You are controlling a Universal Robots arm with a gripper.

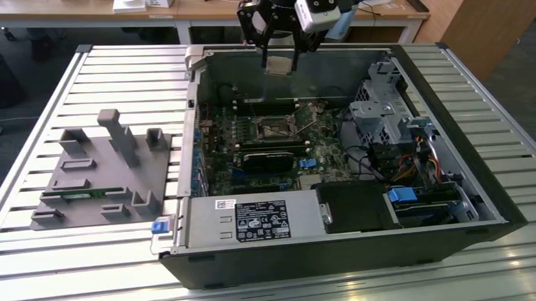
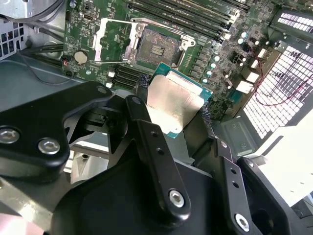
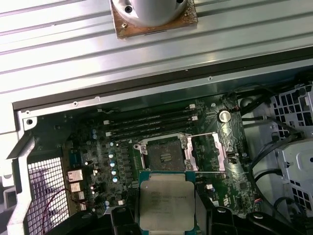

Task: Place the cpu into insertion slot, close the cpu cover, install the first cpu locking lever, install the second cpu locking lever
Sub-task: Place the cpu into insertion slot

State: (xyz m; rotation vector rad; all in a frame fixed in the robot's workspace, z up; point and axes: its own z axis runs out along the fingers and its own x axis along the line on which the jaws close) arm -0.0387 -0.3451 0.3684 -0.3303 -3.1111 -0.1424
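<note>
Closest to you in the second wrist view, your gripper (image 2: pixel 173 98) has its two black fingers (image 2: pixel 151 147) clamped on opposite edges of the cpu (image 2: pixel 171 110). The chip is held flat with its dull silver face towards the camera and a green rim showing around it. It looks square in the grip, with no visible tilt.

Beyond the chip, in the first wrist view, lies the green motherboard (image 3: pixel 98 147) with the insertion slot (image 3: pixel 164 154) just past the cpu's far edge. The slot is a silver-framed square with a dark, bare centre, and nothing sits in it. Beside it the cpu cover (image 3: pixel 220 154) is swung open and lying back on the board, a thin metal frame with a square cut-out.

Farther out, the exterior view shows the gripper high over the rear wall of the open computer case (image 1: pixel 469 188), well above the board and the slot. The case rests on a slatted metal table (image 1: pixel 125 75), with a grey fixture tray (image 1: pixel 100 169) on the exterior view's left.

Judged from this, you are in the first step. The chip is picked and carried but not yet seated. The cover is not yet closed, so both locking levers are left to install.
</note>
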